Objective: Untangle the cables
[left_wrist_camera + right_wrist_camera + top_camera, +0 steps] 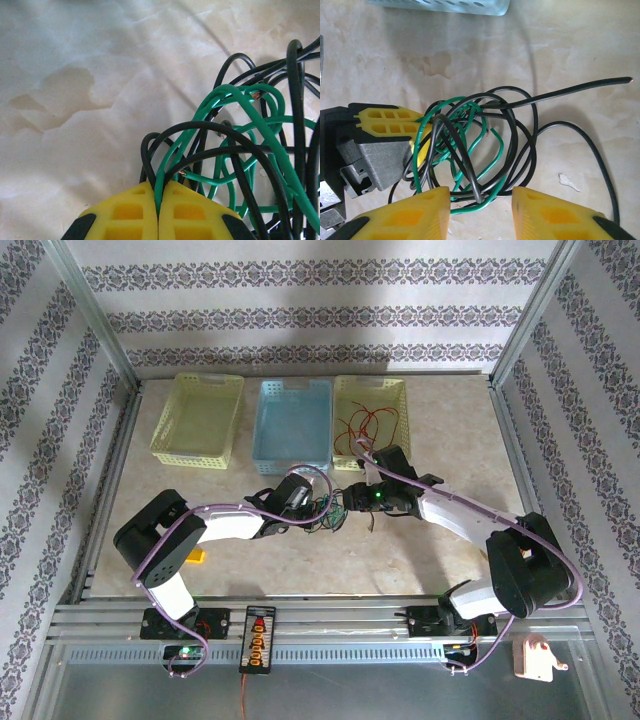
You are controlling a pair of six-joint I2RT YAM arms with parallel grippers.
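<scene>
- A yellow basket (198,420) sits against the far edge of the tabletop (460,570), toward the far-left corner.
- The left gripper (312,502) reaches in around the middle of the tabletop. On its own wrist cam the yellow fingers (125,215) are pressed together, with one green wire (159,187) pinched in the seam.
- A blue basket (292,420) sits mid-way along the far edge, just beside the yellow one.
- The tangle (330,512) is a knot of green and black wires lying on the tabletop roughly in the middle. It's on the near side of the blue basket and right between the two grippers. One black wire (580,89) pokes out of it sideways and shows a bare tip.
- The right gripper (481,195) comes at the tangle from the other side. Its jaws are spread apart, with a black loop and some green running across the gap. I can't tell if either pad is touching them.
- A second yellow basket (395,400) sits on the far edge, right of the blue one, with loose red wires (362,425) inside.
</scene>
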